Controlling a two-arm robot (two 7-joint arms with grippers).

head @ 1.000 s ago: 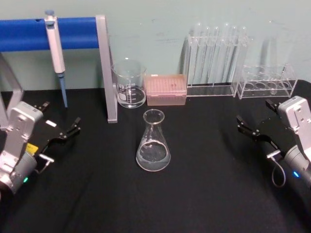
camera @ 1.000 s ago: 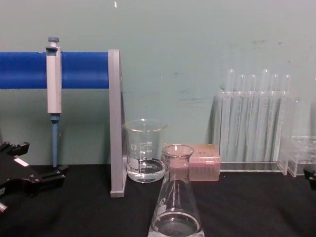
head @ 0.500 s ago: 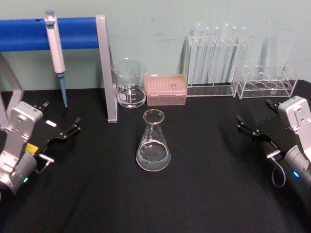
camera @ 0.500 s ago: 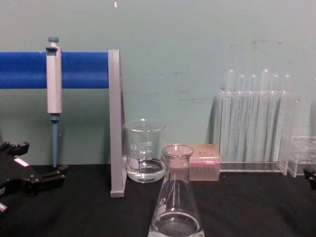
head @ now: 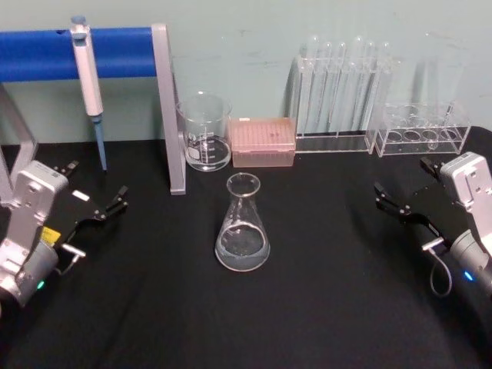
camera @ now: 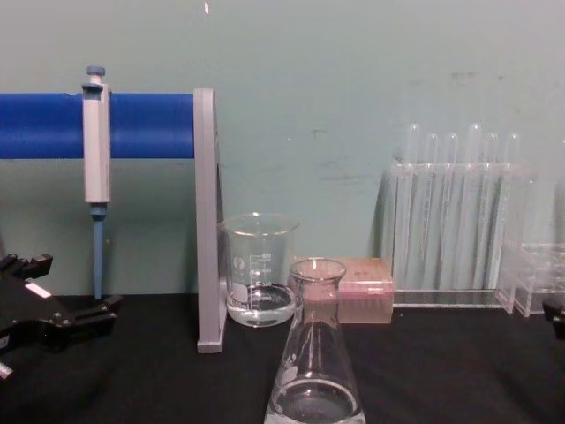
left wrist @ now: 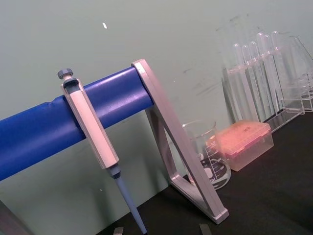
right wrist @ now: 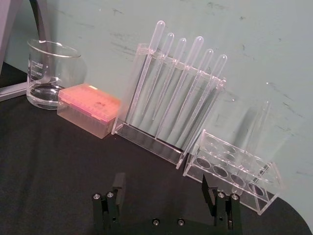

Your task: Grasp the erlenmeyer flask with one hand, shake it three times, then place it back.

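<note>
Glass, clear and conical: the erlenmeyer flask [head: 242, 231] stands upright at the centre of the black table [head: 323, 307], with its base flat, neck vertical and mouth up. It is just in front of the beaker [head: 204, 131] and the pink tip box [head: 263, 141], apart from both.

I read the left gripper [head: 96, 181] low at the table's left side. Its fingers are spread with nothing between them and point inward toward the flask. The right gripper [head: 401, 175] sits at the right side, likewise spread and empty. The right wrist view confirms a wide gap between its fingers [right wrist: 119, 185].

The flask lies between the two, well apart from each, and I judge neither clearly nearer. The approach has not begun. Because the long axis is vertical, I would bring the chosen hand in level from the side. I would close on the neck or upper cone, keeping clear of the beaker behind.
</note>
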